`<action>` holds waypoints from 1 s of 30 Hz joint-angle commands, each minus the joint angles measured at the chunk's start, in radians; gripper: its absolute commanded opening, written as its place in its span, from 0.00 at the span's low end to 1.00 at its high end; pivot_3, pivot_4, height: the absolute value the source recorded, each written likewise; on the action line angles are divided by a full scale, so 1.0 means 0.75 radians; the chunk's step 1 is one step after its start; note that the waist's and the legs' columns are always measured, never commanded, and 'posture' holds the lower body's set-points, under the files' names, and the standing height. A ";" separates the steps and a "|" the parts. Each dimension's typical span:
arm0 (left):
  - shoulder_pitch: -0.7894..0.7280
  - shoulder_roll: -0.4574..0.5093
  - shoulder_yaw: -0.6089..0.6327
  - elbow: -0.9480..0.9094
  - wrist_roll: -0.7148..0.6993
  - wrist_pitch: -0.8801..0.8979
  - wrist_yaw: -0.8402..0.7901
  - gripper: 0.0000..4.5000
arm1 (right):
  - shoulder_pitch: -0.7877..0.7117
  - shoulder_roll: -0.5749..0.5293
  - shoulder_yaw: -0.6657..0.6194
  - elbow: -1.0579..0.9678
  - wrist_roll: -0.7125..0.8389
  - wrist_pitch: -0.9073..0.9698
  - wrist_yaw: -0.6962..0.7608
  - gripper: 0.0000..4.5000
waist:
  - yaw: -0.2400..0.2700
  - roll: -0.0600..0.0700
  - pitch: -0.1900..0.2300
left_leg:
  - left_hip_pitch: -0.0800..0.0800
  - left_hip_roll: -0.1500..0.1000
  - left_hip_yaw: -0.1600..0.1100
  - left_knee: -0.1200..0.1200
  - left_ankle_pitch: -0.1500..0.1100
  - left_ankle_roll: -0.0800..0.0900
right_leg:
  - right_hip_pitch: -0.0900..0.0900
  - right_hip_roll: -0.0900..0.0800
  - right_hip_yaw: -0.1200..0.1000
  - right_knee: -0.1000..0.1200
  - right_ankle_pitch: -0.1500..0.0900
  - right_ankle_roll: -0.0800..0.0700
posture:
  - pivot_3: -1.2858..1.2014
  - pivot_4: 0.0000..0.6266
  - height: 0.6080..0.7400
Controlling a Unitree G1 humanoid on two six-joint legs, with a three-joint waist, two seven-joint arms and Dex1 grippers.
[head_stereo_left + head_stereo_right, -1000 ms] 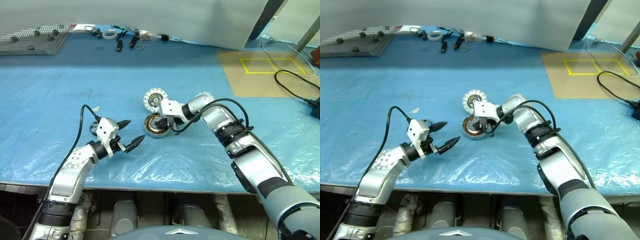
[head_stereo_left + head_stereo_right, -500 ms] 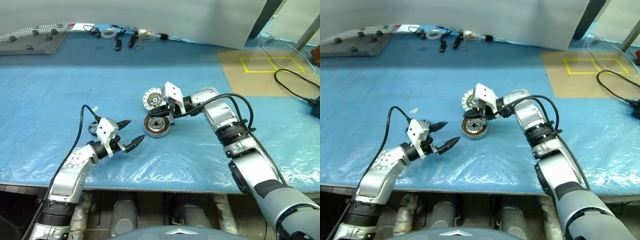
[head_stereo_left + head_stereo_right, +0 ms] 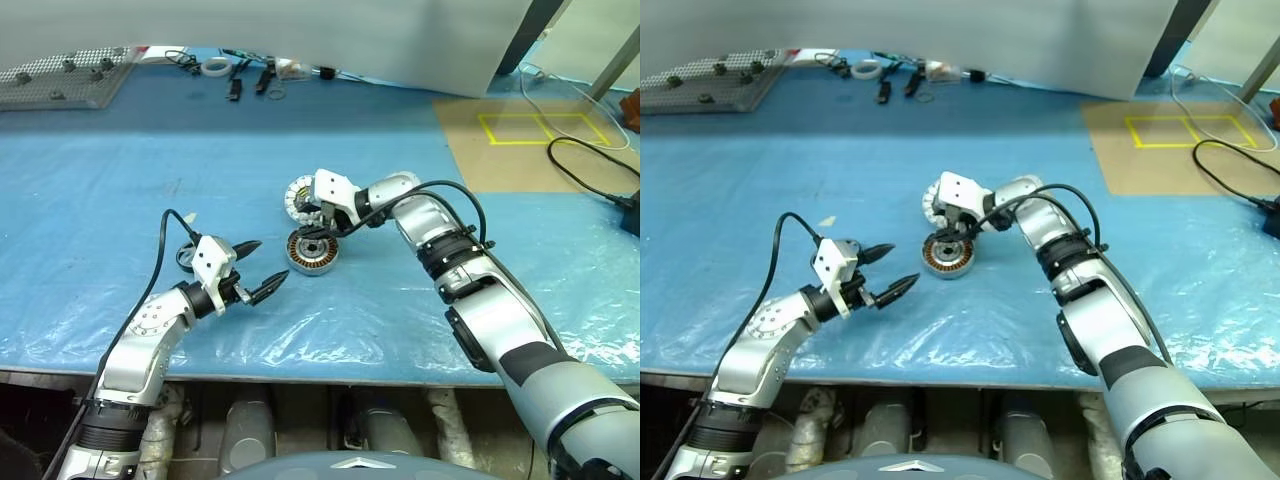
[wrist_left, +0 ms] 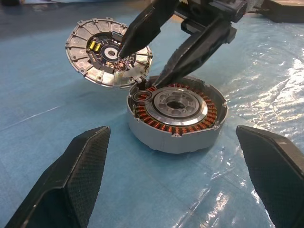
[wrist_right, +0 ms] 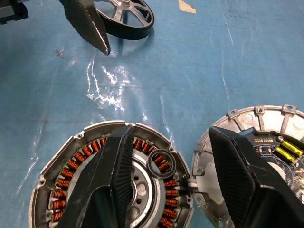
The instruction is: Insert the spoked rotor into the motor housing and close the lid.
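Motor housing (image 3: 313, 250) sitting on the blue sheet (image 3: 400, 150), windings up, a small black ring (image 5: 161, 164) lying on them. Lid (image 4: 108, 51) touching its far edge, tilted. Right gripper (image 3: 312, 222) just above the housing, fingers parted, holding nothing. Spoked rotor (image 5: 124, 15) well left of the housing, flat. Left gripper (image 3: 262, 268) between rotor and housing, fingers wide open, empty.

The motor housing (image 3: 314, 252) sat mid-table, the lid (image 3: 303, 196) just behind it (rims nearly touching). The spoked rotor (image 3: 187, 257) lay well to the left, behind the left gripper (image 3: 262, 268).
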 commanded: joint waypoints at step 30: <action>0.005 0.027 0.008 -0.047 0.000 -0.012 0.008 1.00 | 0.318 -0.016 -0.128 -0.491 0.139 0.478 -0.261 0.56 | 0.005 0.000 0.000 | -0.007 0.001 0.000 0.002 0.003 -0.005 | -0.006 0.000 -0.002 0.001 0.001 0.002 | 0.52 0.24 1.00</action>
